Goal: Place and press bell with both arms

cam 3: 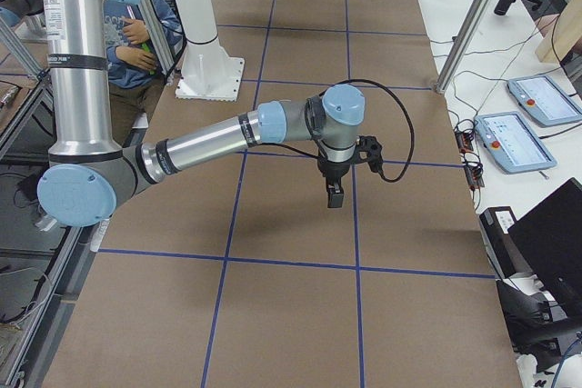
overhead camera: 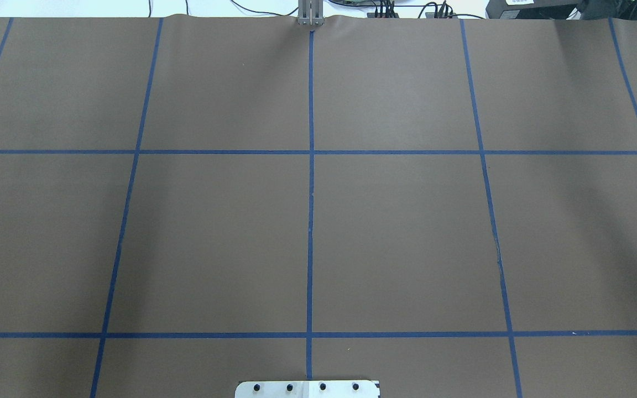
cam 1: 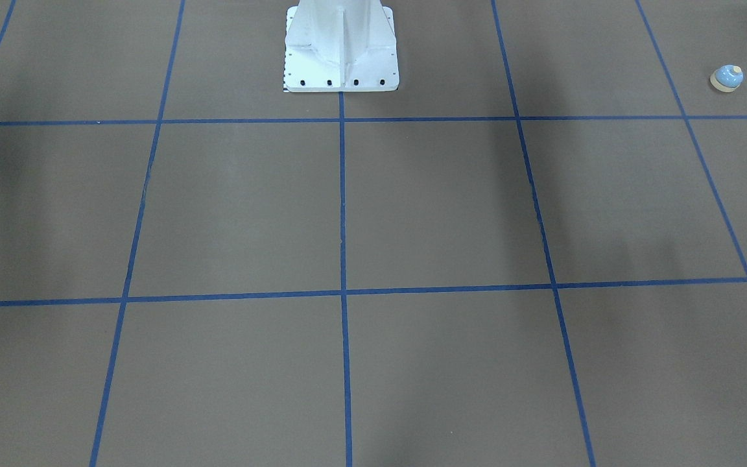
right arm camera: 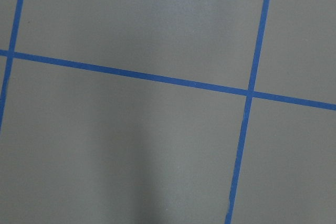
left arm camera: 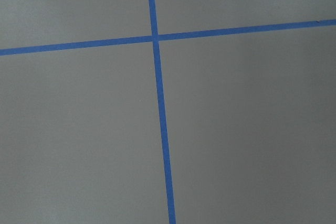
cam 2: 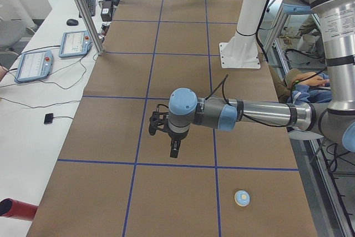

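The bell sits upright on the table, near the corner where the robot's edge meets the left end, with bare brown surface on every side and a blue tape line just beside it. The left gripper hangs pointing down over the left half, well apart from the bell and further from the robot's edge. The right gripper hangs likewise over the right half. Both show only in the side views, so I cannot tell whether their fingers are apart or together. The white pedestal stands at the middle of the robot's edge.
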{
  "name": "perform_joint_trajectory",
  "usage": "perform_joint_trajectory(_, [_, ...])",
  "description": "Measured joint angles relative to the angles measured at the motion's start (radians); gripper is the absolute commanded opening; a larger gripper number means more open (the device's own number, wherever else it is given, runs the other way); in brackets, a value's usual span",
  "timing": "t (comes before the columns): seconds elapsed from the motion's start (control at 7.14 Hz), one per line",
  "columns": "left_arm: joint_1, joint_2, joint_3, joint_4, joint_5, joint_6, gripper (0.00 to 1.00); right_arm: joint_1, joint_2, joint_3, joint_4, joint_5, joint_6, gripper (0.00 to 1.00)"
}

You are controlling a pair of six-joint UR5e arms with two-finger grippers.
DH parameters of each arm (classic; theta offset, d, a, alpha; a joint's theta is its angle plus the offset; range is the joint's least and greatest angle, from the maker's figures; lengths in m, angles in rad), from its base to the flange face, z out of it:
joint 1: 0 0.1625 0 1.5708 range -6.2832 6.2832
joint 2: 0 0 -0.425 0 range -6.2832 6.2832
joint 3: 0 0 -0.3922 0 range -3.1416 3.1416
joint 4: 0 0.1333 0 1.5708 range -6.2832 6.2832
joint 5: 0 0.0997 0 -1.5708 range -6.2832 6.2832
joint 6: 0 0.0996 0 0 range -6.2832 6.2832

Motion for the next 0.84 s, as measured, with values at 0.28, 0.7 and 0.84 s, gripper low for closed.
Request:
perform_joint_trajectory(0.28, [0.003,0.012,0.002,-0.041,0.002,0.003,1.0,0.01,-0.017,0.012,0.0,0.0,0.0,1.0])
perform_joint_trajectory(0.7, [0.005,0.034,0.001,-0.07,0.0,0.0,1.0,0.012,-0.02,0.015,0.0,0.005,0.002,1.0])
perform_joint_trajectory(0.84, [0.005,0.041,0.0,-0.084,-0.001,-0.002,1.0,0.012,-0.02,0.015,0.0,0.007,0.003,1.0])
